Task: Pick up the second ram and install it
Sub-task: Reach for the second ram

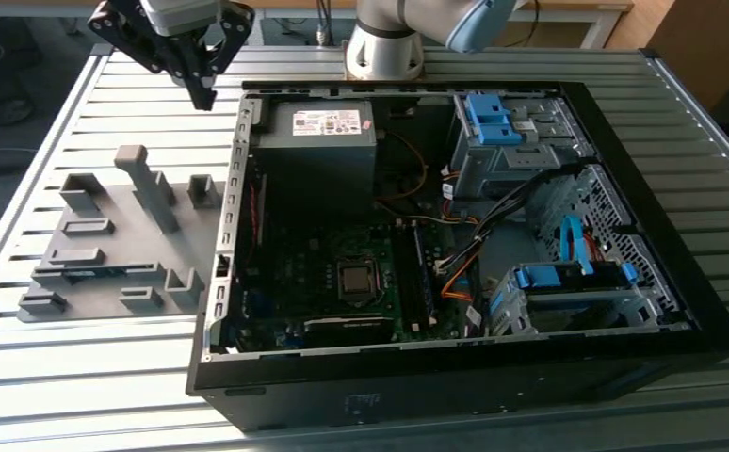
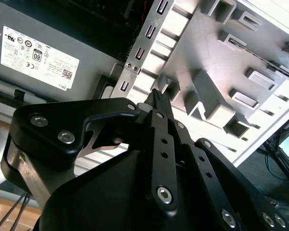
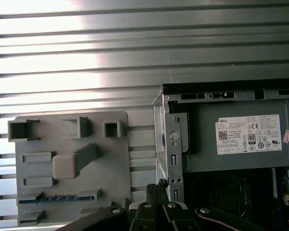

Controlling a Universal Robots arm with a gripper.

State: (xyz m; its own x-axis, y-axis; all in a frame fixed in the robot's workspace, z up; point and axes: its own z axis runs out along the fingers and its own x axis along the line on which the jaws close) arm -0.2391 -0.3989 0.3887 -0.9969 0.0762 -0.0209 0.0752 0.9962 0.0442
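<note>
The second ram [image 1: 94,274] is a thin blue-green stick lying on edge in a long slot of the grey holder plate [image 1: 126,235], at the exterior view's left. In the first wrist view the ram [image 3: 62,198] shows as a blue strip near the plate's [image 3: 111,168] lower edge. My black gripper [image 1: 202,94] hangs high above the table beyond the plate, close to the case's far left corner. Its fingers [image 2: 156,98] are shut together with nothing between them. In the first wrist view the gripper [image 3: 156,187] sits between the plate and the case wall.
The open computer case [image 1: 465,87] fills the middle of the slatted metal table [image 1: 75,395], with the power supply [image 1: 320,132] at its far left and blue drive bays [image 1: 491,118] at the right. Upright grey blocks [image 1: 151,184] stand on the holder plate. The arm's base [image 1: 383,47] is behind the case.
</note>
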